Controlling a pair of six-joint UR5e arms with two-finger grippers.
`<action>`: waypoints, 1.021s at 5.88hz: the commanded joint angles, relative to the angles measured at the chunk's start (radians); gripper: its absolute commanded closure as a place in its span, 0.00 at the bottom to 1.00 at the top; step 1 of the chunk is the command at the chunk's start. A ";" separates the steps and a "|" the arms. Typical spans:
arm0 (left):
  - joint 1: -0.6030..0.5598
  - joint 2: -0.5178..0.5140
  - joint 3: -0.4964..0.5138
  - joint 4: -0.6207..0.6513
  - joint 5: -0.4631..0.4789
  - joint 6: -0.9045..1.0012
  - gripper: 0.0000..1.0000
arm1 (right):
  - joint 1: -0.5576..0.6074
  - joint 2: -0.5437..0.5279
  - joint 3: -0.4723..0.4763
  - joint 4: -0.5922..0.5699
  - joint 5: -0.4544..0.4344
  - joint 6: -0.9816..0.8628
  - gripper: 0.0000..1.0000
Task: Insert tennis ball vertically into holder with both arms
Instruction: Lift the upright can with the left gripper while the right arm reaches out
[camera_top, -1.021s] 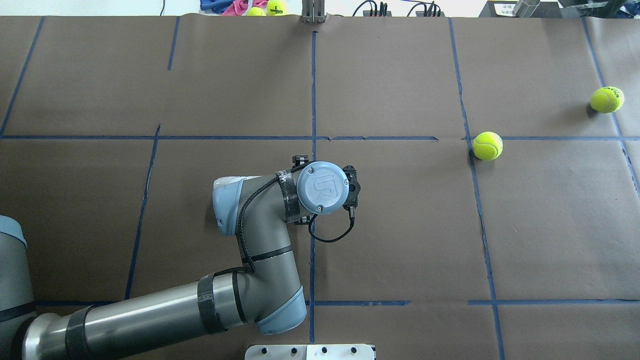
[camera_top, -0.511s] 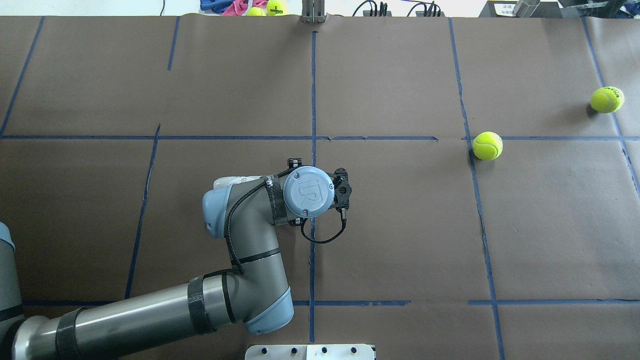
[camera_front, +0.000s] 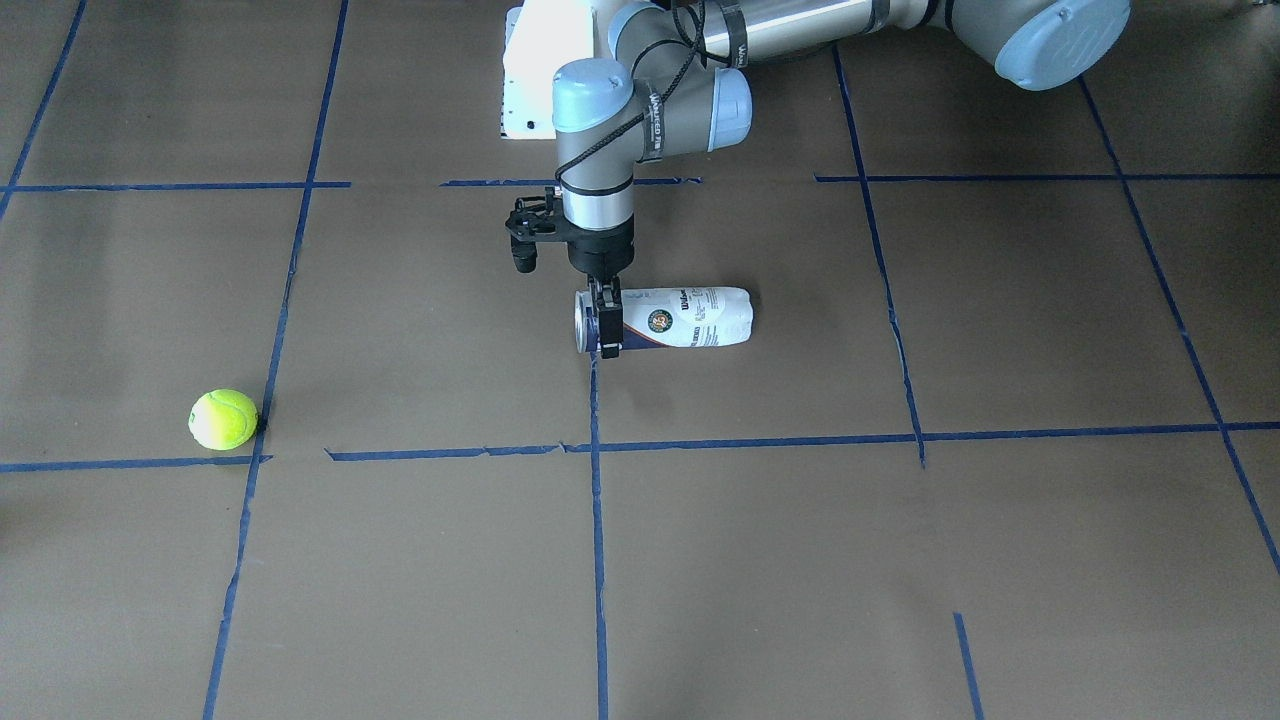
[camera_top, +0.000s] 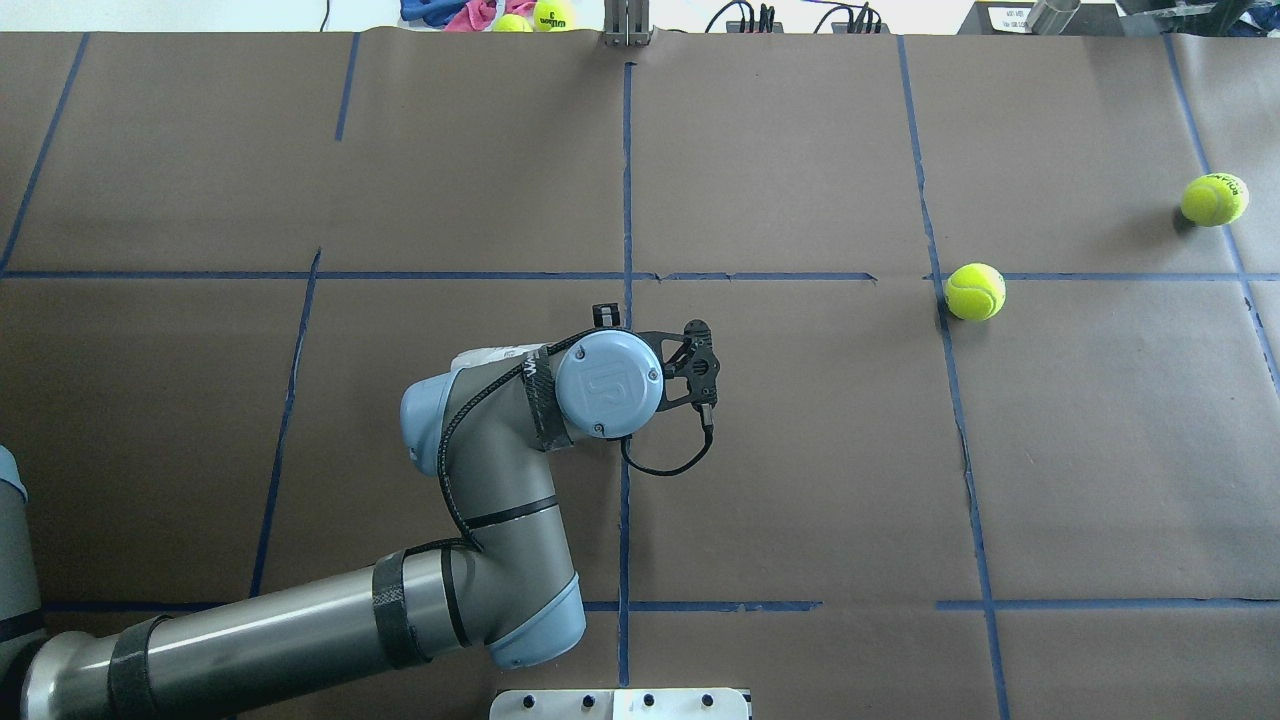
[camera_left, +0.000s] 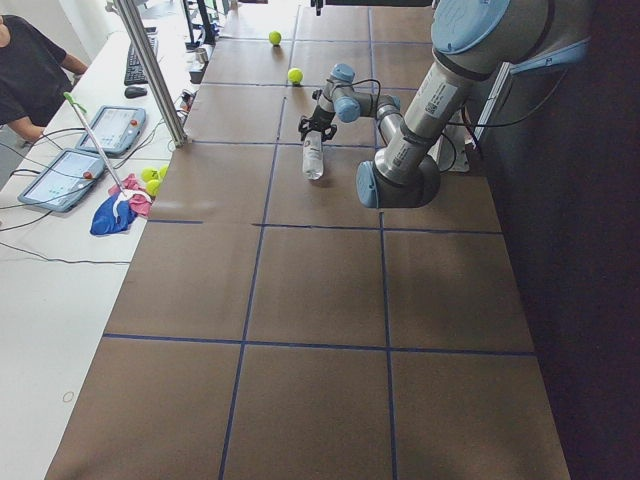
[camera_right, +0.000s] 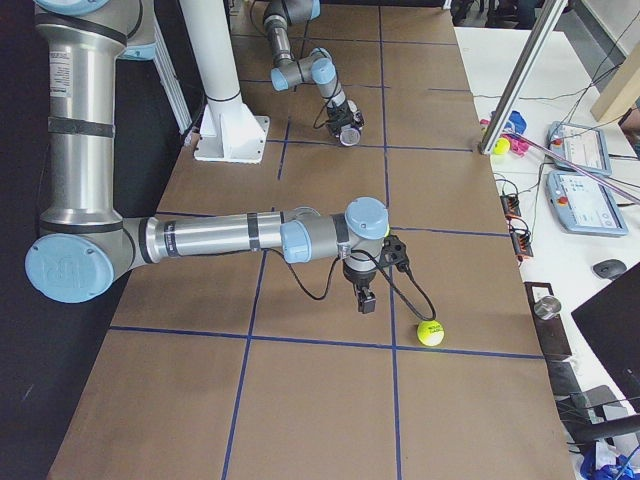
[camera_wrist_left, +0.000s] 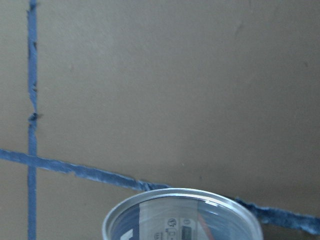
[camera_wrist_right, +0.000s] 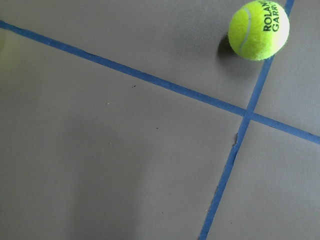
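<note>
The holder (camera_front: 680, 318) lies on its side on the brown paper, with its open end toward the front-facing view's left. My left gripper (camera_front: 607, 325) points down at a slant and is shut across the holder near that open end. The holder's rim fills the bottom of the left wrist view (camera_wrist_left: 182, 191). From overhead the wrist hides it, except a white bit (camera_top: 490, 355). One tennis ball (camera_top: 975, 291) lies to the right and another (camera_top: 1214, 199) farther right. My right gripper (camera_right: 367, 303) hovers low beside that far ball (camera_right: 431, 333), which the right wrist view (camera_wrist_right: 258, 30) also shows. I cannot tell whether it is open or shut.
The white pedestal base (camera_front: 545, 70) stands at the robot's edge of the table. Spare balls and cloth (camera_top: 530, 15) lie beyond the far edge. A metal post (camera_right: 530, 75) and operator desks are on that far side. Blue tape lines cross the paper.
My left wrist has shifted a little to the left and turned over the holder. Both tennis balls have stayed where they were.
</note>
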 joint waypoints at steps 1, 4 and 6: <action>-0.034 -0.003 -0.021 -0.214 0.013 -0.147 0.23 | 0.000 0.000 0.004 0.000 0.001 0.000 0.00; -0.073 0.032 -0.078 -0.625 0.016 -0.425 0.23 | -0.012 0.047 0.045 0.000 0.092 0.093 0.00; -0.060 0.073 -0.075 -0.877 0.078 -0.501 0.23 | -0.066 0.069 0.040 0.158 0.095 0.187 0.00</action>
